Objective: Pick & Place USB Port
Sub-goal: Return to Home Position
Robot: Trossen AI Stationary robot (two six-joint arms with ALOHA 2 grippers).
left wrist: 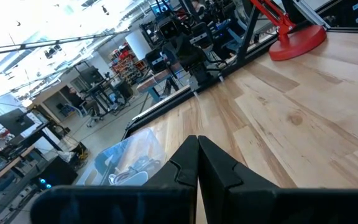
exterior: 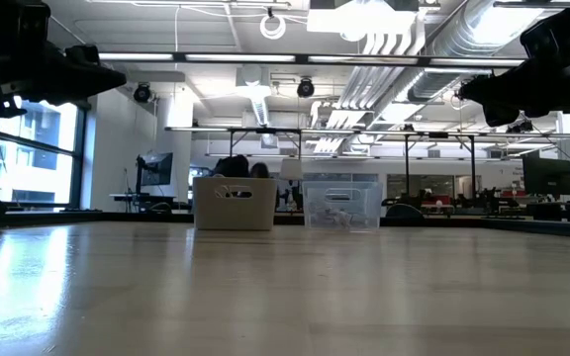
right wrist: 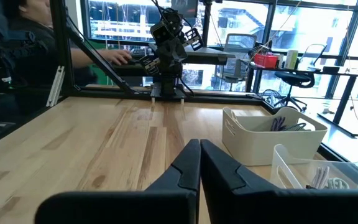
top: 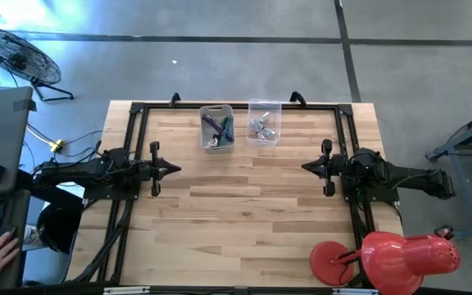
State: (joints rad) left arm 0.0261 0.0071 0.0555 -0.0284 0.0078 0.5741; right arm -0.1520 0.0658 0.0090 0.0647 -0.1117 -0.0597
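**benchrat:** Where are the grippers sitting right now?

**tk_42:** The left gripper [top: 173, 170] hangs above the left side of the table [top: 244, 221], fingers pressed tip to tip with nothing between them. The right gripper [top: 308, 167] mirrors it on the right side: pinched together, empty. They point at each other across the wood, well apart.

**benchrat:** And the cables?

**tk_42:** They're in the bins at the far edge. The grey bin [top: 217, 129] has the bluish cables [top: 217, 125] bundled up, and the bundle runs along the bin's long side, far edge toward near. The transparent bin [top: 264, 106] is just beside it on the right with a small gap, holding a pale tangle [top: 261, 128] with no clear long axis. Can't tell which way any plug points.

**benchrat:** Any labels?

**tk_42:** There's a dark mark [exterior: 234, 192] on the grey bin's front, too small to read. A red lamp [top: 400, 256] stands at the near right corner.
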